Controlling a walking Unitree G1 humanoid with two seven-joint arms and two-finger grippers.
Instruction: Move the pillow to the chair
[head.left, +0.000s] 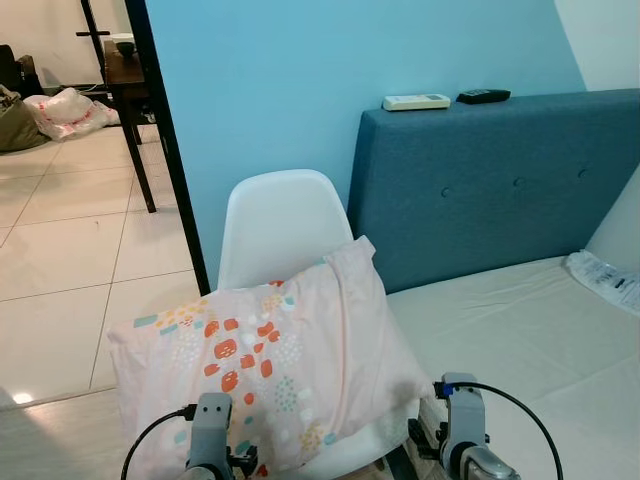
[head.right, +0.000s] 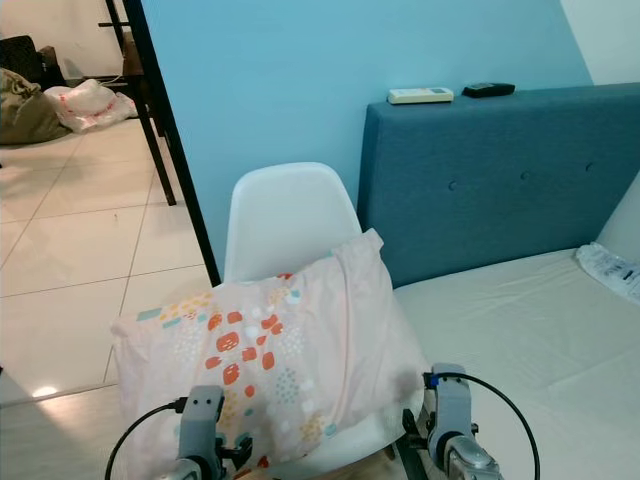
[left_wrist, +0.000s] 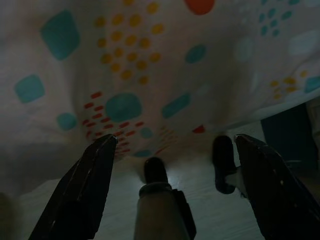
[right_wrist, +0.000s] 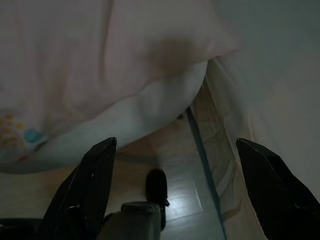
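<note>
The left gripper (left_wrist: 172, 150) hangs spread and empty below the pink patterned fabric pillow (head.left: 280, 370), which lies on the white moulded plastic chair (head.left: 275, 225). The right gripper (right_wrist: 175, 150) is likewise released. Placement looks done; only withdrawing remains.

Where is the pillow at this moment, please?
In the head views the patterned pillow lies on the white chair, leaning on its backrest, left of the bed and its blue headboard.

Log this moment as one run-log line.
pink patterned pillow: resting on white plastic chair | left gripper: open, below pillow | right gripper: open, near seat edge
</note>
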